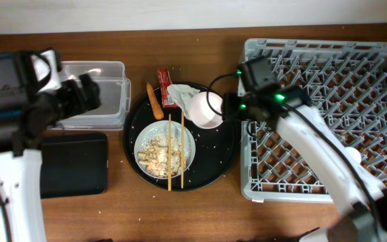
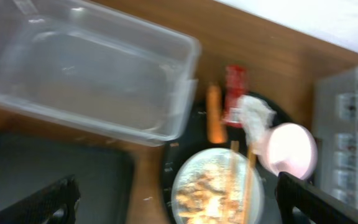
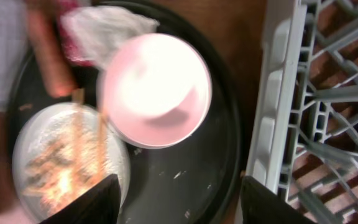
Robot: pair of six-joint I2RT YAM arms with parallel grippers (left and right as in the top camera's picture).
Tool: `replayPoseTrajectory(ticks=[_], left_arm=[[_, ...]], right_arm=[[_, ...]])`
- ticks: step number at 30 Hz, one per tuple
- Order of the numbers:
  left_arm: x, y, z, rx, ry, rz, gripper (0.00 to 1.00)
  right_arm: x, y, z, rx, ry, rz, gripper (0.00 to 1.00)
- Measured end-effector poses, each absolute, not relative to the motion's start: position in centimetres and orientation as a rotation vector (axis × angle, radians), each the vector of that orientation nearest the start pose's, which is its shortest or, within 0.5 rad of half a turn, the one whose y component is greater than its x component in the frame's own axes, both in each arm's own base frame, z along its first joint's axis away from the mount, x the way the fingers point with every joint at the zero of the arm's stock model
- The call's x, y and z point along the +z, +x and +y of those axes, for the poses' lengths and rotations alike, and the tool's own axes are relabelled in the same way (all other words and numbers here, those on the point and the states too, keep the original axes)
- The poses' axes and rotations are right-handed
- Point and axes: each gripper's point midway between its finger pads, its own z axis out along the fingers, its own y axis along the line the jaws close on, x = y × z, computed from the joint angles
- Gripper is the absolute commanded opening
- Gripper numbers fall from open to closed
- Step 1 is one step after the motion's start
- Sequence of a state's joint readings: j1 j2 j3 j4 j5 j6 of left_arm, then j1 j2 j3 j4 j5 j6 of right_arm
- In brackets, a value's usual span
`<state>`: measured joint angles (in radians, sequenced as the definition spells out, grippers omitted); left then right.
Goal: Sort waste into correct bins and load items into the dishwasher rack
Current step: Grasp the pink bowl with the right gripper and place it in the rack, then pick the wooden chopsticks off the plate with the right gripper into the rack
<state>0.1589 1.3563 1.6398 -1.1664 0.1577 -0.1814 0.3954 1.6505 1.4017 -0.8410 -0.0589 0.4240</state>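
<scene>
small bowl [image 3: 157, 87] clear above, tissue [image 3: 104, 28] beside

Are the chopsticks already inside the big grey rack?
No, the chopsticks lie across the wide white bowl of food scraps on the round black tray, outside the dishwasher rack.

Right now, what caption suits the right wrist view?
Open right tool above small white bowl on round black tray, grey rack alongside.
</scene>
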Motion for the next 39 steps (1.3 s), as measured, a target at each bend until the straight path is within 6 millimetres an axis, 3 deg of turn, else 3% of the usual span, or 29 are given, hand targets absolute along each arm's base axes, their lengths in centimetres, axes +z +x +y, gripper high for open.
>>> replayPoseTrajectory(ticks=[3, 8, 10, 12, 18, 19, 21, 22, 23, 24, 25, 26, 28, 30, 32, 35, 39], left_arm=[[30.7, 32.5, 5.1, -0.081, -0.434, 2.435, 0.99], [30.5, 32.4, 5.5, -0.051, -0.446, 2.443, 0.99], [30.5, 32.4, 5.5, -0.052, -0.446, 2.443, 0.99], [30.5, 32.4, 5.5, -0.052, -0.446, 2.443, 0.99], [30.5, 32.4, 5.5, -0.051, -0.446, 2.443, 0.99], [30.5, 32.4, 5.5, -0.052, -0.446, 2.443, 0.99], [30.5, 32.4, 5.5, -0.052, -0.446, 2.444, 0.99], [30.5, 32.4, 5.5, -0.052, -0.446, 2.444, 0.99], [30.5, 32.4, 5.5, -0.052, -0.446, 2.444, 0.99], [30.5, 32.4, 5.5, -0.051, -0.446, 2.444, 0.99], [30.5, 32.4, 5.5, -0.052, -0.446, 2.444, 0.99], [30.5, 32.4, 5.5, -0.051, -0.446, 2.444, 0.99], [30.5, 32.4, 5.5, -0.051, -0.446, 2.443, 0.99], [30.5, 32.4, 5.5, -0.051, -0.446, 2.443, 0.99], [30.5, 32.4, 5.5, -0.051, -0.446, 2.443, 0.99], [30.5, 32.3, 5.5, -0.051, -0.447, 2.445, 0.99], [30.5, 32.4, 5.5, -0.051, -0.446, 2.443, 0.99]], right_arm=[[9.1, 40.2, 16.9, 0.249, 0.093, 2.763, 0.45], [4.1, 40.8, 17.9, 0.270, 0.097, 2.834, 0.27], [3.2, 40.6, 18.0, 0.271, 0.100, 2.860, 0.22], [2.9, 40.5, 18.1, 0.279, 0.102, 2.868, 0.04], [4.2, 38.8, 17.5, 0.259, 0.108, 2.922, 0.04], [5.5, 38.6, 17.0, 0.227, 0.111, 2.912, 0.04], [11.2, 39.2, 15.7, 0.168, 0.126, 2.797, 0.04], [14.6, 39.5, 14.3, 0.107, 0.145, 2.707, 0.04], [19.6, 39.4, 11.2, -0.035, 0.200, 2.560, 0.04], [22.0, 39.1, 9.6, -0.107, 0.235, 2.483, 0.04], [25.2, 38.7, 6.2, -0.256, 0.313, 2.364, 0.04], [27.3, 38.2, 3.0, -0.391, 0.389, 2.281, 0.04], [29.2, 37.2, -3.4, -0.681, 0.543, 2.158, 0.04], [29.0, 36.3, -9.1, -0.952, 0.677, 2.083, 0.04], [26.9, 36.2, -12.8, -1.133, 0.742, 2.089, 0.04], [24.0, 36.7, -15.0, -1.297, 0.749, 2.117, 0.04], [20.0, 38.1, -15.4, -1.428, 0.689, 2.160, 0.04]])
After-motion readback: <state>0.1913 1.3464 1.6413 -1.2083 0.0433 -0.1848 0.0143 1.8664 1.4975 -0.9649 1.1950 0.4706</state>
